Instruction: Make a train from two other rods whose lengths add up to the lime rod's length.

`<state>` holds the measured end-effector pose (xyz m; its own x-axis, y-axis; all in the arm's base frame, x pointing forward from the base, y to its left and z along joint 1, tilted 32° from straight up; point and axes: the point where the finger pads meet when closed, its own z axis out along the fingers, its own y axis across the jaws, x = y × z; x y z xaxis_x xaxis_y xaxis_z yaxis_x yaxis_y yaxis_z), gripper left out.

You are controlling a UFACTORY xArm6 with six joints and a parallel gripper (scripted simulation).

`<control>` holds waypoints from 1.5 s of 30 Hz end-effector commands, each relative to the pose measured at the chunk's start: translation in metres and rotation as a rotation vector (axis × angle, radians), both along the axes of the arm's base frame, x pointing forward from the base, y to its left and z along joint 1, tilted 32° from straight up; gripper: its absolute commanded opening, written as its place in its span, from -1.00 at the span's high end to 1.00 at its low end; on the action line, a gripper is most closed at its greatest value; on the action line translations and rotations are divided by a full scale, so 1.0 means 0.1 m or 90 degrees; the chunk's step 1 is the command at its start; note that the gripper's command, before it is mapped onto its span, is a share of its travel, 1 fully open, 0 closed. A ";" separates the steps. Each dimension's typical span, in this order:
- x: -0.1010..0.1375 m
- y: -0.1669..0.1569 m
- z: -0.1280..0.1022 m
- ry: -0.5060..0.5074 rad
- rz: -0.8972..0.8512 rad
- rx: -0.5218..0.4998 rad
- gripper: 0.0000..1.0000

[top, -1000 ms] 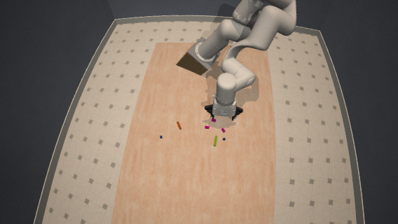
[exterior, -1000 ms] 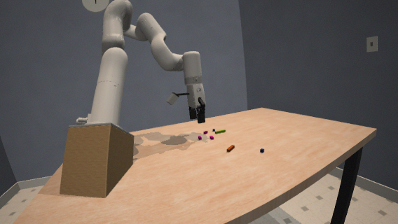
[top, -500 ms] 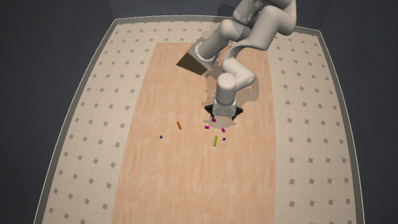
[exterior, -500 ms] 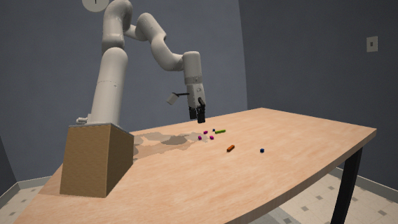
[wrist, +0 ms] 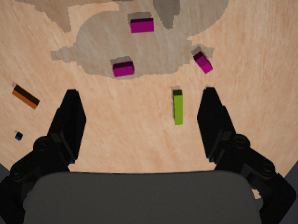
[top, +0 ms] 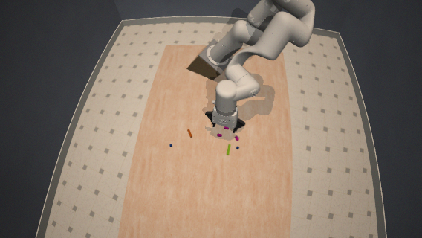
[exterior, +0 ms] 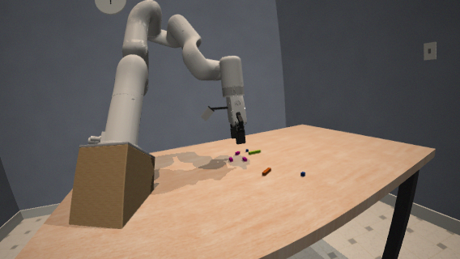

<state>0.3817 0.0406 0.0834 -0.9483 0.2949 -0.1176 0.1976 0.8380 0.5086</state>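
Nothing joined yet: gripper (wrist: 141,123) wide open and empty above the table (exterior: 344,162), orange rod (top: 189,133) and blue cube (top: 171,145) well apart, pickup and lining-up all remaining.

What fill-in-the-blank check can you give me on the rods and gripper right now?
1. The gripper is fully ____ and holds nothing.
2. The number of magenta rods on the table is ____.
3. In the wrist view, the lime rod lies closer to the ____-hand finger in the image.
4. The orange rod lies apart from the others, touching ____ of them.

Missing words: open; three; right; none
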 end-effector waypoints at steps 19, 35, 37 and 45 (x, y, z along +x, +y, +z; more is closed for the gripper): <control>0.25 -1.31 -0.68 0.169 -0.300 0.097 -1.00; 0.25 -1.31 -0.68 0.169 -0.300 0.097 -1.00; 0.25 -1.31 -0.68 0.169 -0.300 0.097 -1.00; 0.25 -1.31 -0.68 0.169 -0.300 0.097 -1.00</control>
<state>0.4057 -0.0898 0.0146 -0.7016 0.6878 0.1865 0.6709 0.5494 0.4980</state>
